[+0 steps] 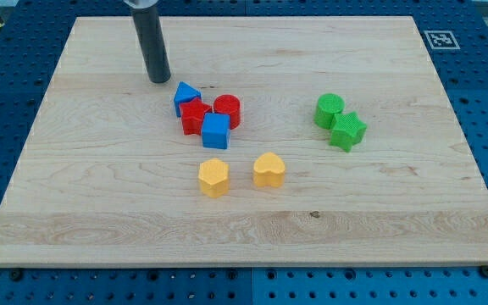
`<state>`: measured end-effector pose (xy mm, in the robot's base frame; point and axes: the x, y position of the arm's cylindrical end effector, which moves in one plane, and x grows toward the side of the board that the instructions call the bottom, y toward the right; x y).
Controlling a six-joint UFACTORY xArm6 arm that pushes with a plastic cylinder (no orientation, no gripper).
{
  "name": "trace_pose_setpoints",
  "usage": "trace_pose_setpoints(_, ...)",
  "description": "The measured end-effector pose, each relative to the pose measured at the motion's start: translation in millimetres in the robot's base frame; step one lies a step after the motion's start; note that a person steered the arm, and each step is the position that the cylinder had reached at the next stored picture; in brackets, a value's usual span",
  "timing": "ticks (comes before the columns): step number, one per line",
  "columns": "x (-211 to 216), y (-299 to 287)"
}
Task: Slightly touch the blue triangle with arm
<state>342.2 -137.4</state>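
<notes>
Pale wooden desk [100, 186]: your tip [159, 80], no claw fitted, sits at ten o'clock of the light, slippery plastic blue triangle block [185, 96]; nudge its near face gently.

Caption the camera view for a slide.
My tip rests just up-left of the blue triangle, with a small gap between them.

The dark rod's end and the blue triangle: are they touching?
Apart. The camera view shows bare wood between my tip and the blue triangle, which lies just toward the view's lower right.
</notes>
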Motion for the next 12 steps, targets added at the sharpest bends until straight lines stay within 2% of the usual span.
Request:
trace_pose_setpoints(2, 32, 0)
trace_pose_setpoints(12, 33, 39)
